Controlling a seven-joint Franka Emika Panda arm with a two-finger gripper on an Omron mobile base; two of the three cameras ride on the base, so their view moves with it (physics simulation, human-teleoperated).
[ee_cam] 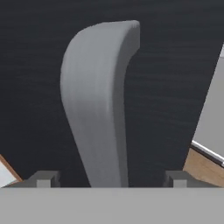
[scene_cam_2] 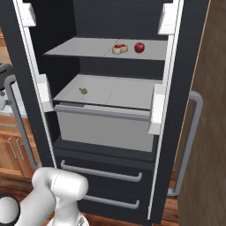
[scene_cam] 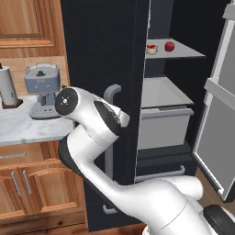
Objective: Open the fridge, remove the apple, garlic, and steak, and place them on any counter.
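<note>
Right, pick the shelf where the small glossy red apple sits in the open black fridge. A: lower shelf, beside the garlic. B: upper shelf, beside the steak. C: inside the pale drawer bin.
B: the small glossy red apple rests on the upper shelf right beside the flat red steak with pale rim.

The fridge point(scene_cam: 105, 55) stands with its right door point(scene_cam: 218, 119) swung open to the far right and its left door open too, the grey bar handle point(scene_cam: 110, 133) partly behind the white arm point(scene_cam: 98, 137). On an upper shelf point(scene_cam: 183, 51) inside, the steak point(scene_cam: 151, 49) lies just left of the apple point(scene_cam: 169, 46). A pale drawer point(scene_cam: 163, 124) sits below. To the left, the counter point(scene_cam: 23, 128) carries a blue-grey coffee machine point(scene_cam: 42, 89) and a paper towel roll point(scene_cam: 8, 87) over brown cabinets point(scene_cam: 32, 183).
</note>
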